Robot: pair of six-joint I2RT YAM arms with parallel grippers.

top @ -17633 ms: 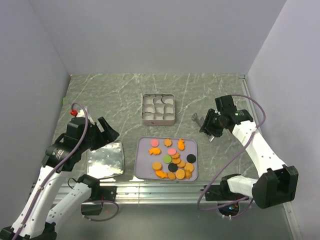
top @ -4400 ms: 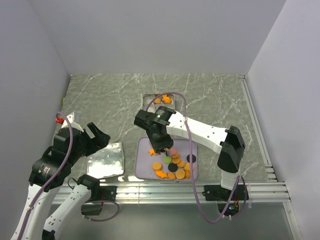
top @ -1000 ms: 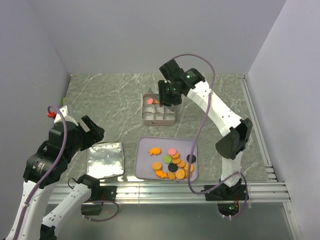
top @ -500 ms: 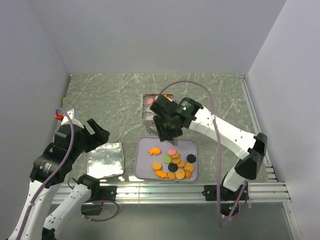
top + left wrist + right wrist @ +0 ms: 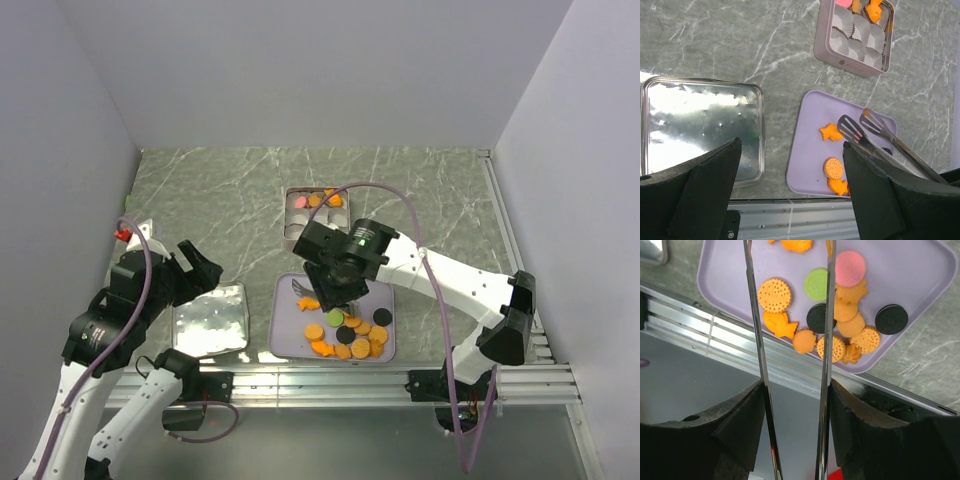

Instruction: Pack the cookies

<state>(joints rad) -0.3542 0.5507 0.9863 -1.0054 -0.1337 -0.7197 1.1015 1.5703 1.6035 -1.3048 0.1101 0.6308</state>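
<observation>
Top external: right claw (image 5: 312, 285) hangs with open tongs over the cookies (image 5: 350, 330) on the tray (image 5: 285, 340) at lower centre, where a skewed pinch could flick one off.

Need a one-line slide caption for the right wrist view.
Right gripper with long open tongs poised over the purple tray of mixed cookies, nothing held between the tips.
</observation>
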